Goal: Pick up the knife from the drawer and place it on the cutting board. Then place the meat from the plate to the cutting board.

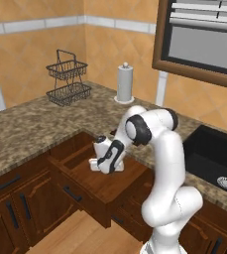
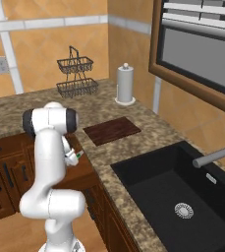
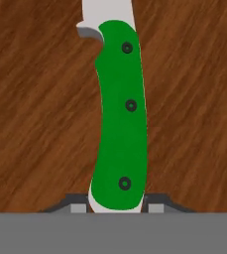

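The gripper is clenched on the knife, its tips pressed against both sides of the green handle's butt end. The handle runs straight ahead of the gripper, with the pale blade farthest from it. Directly beneath gripper and knife lies the wooden floor of the open drawer. The cutting board sits on the counter, well apart from the gripper.

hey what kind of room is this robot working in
A kitchen, rendered in simulation. A speckled stone counter holds a black sink and a paper-towel holder, with dark wooden cabinets and an open drawer below.
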You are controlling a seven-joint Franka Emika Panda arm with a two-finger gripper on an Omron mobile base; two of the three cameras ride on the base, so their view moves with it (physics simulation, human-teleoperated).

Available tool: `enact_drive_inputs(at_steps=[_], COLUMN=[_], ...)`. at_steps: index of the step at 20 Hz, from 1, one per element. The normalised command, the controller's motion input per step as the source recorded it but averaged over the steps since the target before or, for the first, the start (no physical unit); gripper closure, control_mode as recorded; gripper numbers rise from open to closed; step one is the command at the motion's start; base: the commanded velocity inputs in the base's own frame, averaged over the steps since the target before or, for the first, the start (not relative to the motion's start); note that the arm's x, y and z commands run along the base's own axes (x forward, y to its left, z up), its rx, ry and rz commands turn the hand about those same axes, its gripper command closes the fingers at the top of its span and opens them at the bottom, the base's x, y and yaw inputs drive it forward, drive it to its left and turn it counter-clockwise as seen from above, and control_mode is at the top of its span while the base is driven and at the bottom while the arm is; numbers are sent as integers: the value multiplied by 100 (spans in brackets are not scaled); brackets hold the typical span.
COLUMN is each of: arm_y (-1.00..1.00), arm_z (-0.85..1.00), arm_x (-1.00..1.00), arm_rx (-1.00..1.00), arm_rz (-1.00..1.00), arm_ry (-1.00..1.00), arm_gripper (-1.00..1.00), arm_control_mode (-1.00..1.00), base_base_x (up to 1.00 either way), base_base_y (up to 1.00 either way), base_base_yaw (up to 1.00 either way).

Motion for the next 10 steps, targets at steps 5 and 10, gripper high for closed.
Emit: enact_drive_inputs(at_steps=[5,10], arm_y=[86,63], arm_z=[90,100], arm_x=[-96,-69], arm_rx=[6,-4], arm_rz=[-1,-5], arm_ry=[20,11], arm_gripper=[100,100], arm_control_mode=[-100,-100], base_base_x=[0,0], base_base_y=[0,0], base_base_yaw=[0,0])
